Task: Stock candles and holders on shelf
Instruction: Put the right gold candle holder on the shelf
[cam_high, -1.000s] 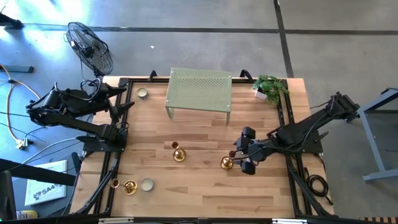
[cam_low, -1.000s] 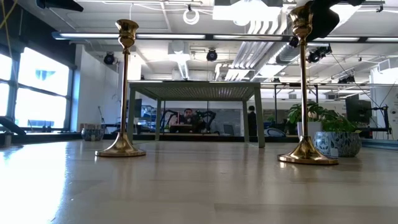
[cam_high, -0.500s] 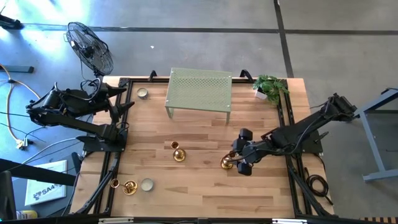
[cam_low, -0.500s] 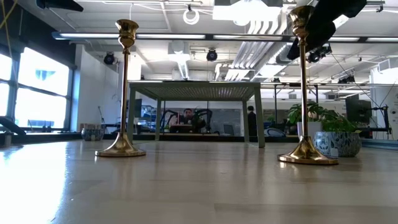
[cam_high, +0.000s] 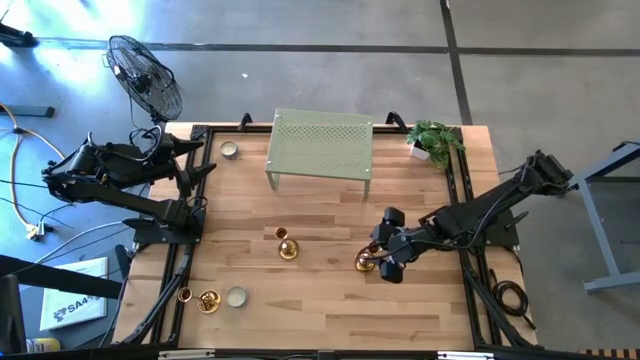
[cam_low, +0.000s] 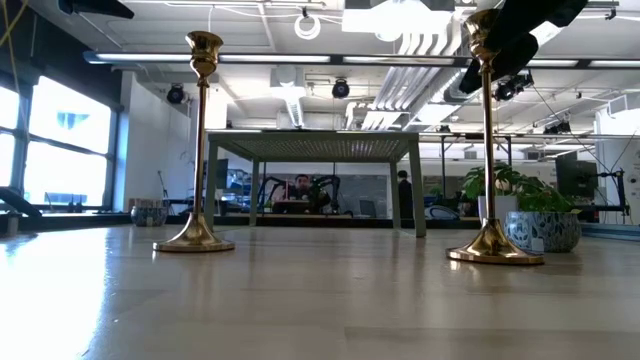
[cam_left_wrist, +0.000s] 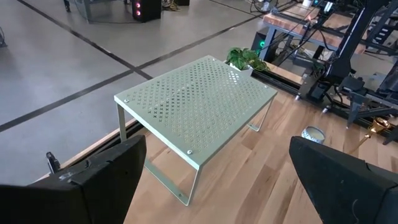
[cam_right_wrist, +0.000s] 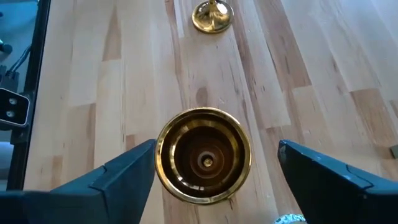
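1. The right claw (cam_high: 380, 261) hangs directly over a gold holder (cam_high: 366, 262) standing on the desk (cam_high: 320, 300) toward its right front. Its fingers (cam_right_wrist: 118, 177) are spread wide, one on each side of the holder's cup (cam_right_wrist: 203, 155), with a clear gap only on the right, so nothing is pinched.
2. In the low view the same right claw (cam_low: 505, 35) shows as a dark shape level with the top of that holder (cam_low: 489, 150), which stands upright on its round base.
3. A second tall holder (cam_high: 287, 246) stands upright near the middle of the desk, well apart from the first; the right wrist view shows its base (cam_right_wrist: 212, 15) farther along the boards.
4. One more holder sits at the desk's front left corner, with a pale candle (cam_high: 236, 296) just beside it.
5. Another candle (cam_high: 229, 150) rests near the back left corner, beside the shelf.
6. The sage-green shelf (cam_high: 321, 147) stands at the back centre of the desk with its perforated top bare.
7. A small potted plant (cam_high: 433, 140) sits at the back right, next to the shelf.
8. The left claw (cam_high: 195, 160) waits at the desk's left edge, raised, fingers (cam_left_wrist: 102, 177) spread and holding nothing, facing the shelf (cam_left_wrist: 196, 106).
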